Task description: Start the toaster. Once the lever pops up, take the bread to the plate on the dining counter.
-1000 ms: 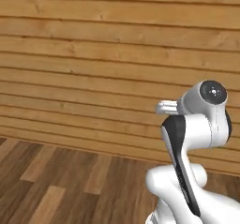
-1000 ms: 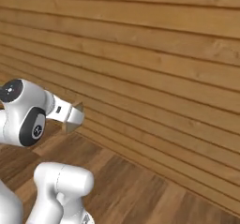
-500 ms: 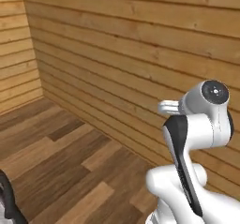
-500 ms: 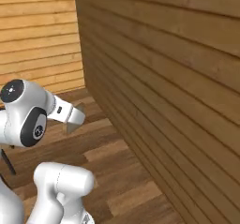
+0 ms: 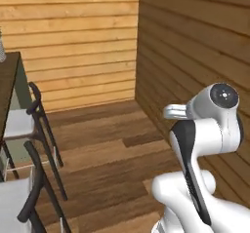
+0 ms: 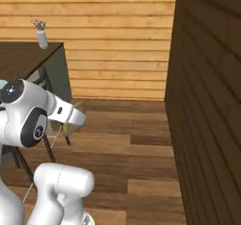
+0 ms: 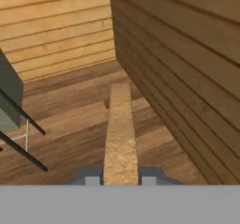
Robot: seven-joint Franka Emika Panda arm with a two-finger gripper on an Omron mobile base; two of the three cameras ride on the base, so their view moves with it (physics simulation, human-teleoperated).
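My gripper (image 7: 120, 178) is shut on the bread (image 7: 120, 134), a tan slice seen edge-on that sticks out forward between the two fingertips. From the right base camera the hand (image 6: 70, 117) is held out level in front of the arm, with a bit of the tan bread (image 6: 78, 106) at its tip. The dining counter (image 6: 26, 54), a dark-brown slab top, stands at the left, ahead of the hand; it also runs along the left edge as the dining counter (image 5: 7, 83). The toaster is out of view; the plate's edge just shows at the far left, behind the arm.
Two dark-framed chairs (image 5: 41, 112) (image 5: 31, 188) stand along the counter's side. A small vase (image 6: 42, 33) sits on the counter's far end. A dark plank wall (image 6: 207, 101) runs close along the right, meeting a lighter plank wall (image 5: 73, 42) ahead. Wooden floor (image 5: 107, 154) lies between.
The whole picture has swung as the base turns: the wall corner, then the dining counter and chairs, have come into view. The arm's pose and its hold on the bread are unchanged.
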